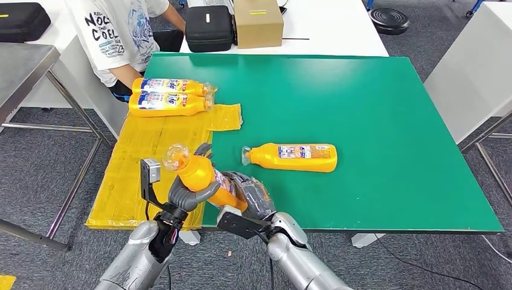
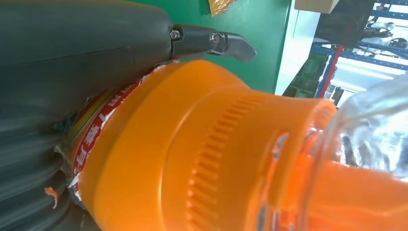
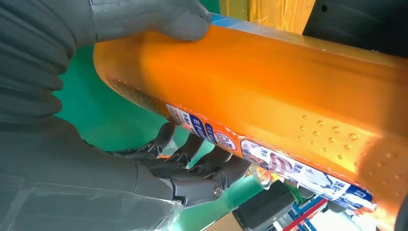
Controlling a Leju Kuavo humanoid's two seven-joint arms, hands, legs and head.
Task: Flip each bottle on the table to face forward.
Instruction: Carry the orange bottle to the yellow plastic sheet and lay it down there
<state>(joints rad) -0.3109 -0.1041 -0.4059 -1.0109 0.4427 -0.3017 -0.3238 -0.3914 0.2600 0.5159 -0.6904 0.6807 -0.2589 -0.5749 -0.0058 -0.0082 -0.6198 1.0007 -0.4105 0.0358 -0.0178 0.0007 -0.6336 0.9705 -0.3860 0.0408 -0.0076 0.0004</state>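
Bottle (image 1: 205,179) held between both hands above the bench (image 1: 374,121) edge. Left hand (image 1: 188,194) grips its neck end; right hand (image 1: 253,199) grips its body.

1. White T-shirt (image 1: 118,30) on seated person: dark print, "NOC" and "COOL" legible, "23" below; rest unclear.
2. Two stacked bottles (image 1: 169,96) at far bench edge: blue-white labels, lettering too small to read.
3. Lone lying bottle (image 1: 293,157): label print illegible.
4. Held bottle (image 3: 269,91): red/blue label strip, Chinese characters, blurred, unreadable.
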